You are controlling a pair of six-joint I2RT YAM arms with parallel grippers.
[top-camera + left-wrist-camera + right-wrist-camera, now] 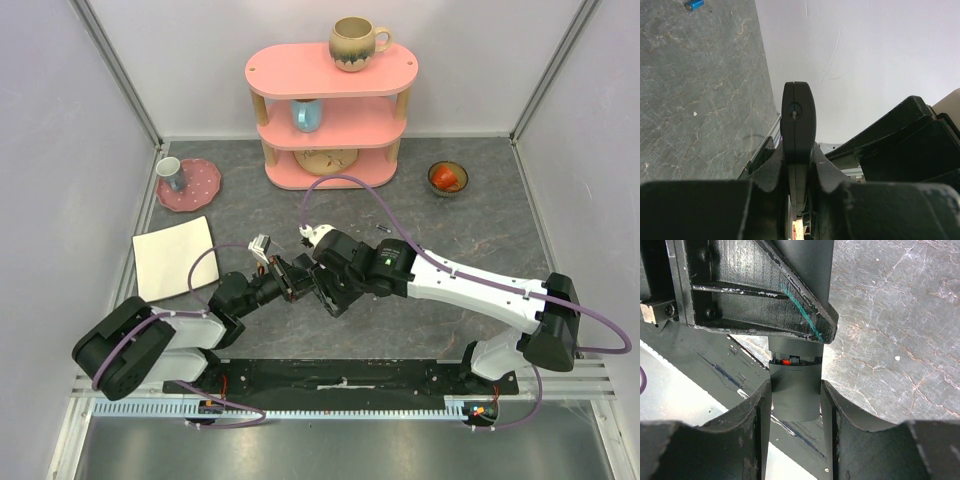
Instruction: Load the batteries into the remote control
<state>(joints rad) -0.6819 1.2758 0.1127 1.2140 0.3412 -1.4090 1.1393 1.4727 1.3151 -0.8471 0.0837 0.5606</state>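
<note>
Pincers are meeting over the surface (700, 100): the left pincer (799, 152) is clamping the remote control (798, 112) edge-on, and the right pincer (795, 390) is pressing narrowly against its sides, just below what looks like a red-orange battery (786, 361) in the compartment. Farther off, a blue battery (694, 5) is lying loose. Both grips are holding still.

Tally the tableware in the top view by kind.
Cups: 3 (beige ceramic mug, blue cup, grey-blue cup)
Plates: 2 (pink dotted round plate, white square plate)
Bowls: 1 (small brown bowl)
Unclear kind: 1 (beige dish low in the pink wooden shelf)
Total: 7
</note>
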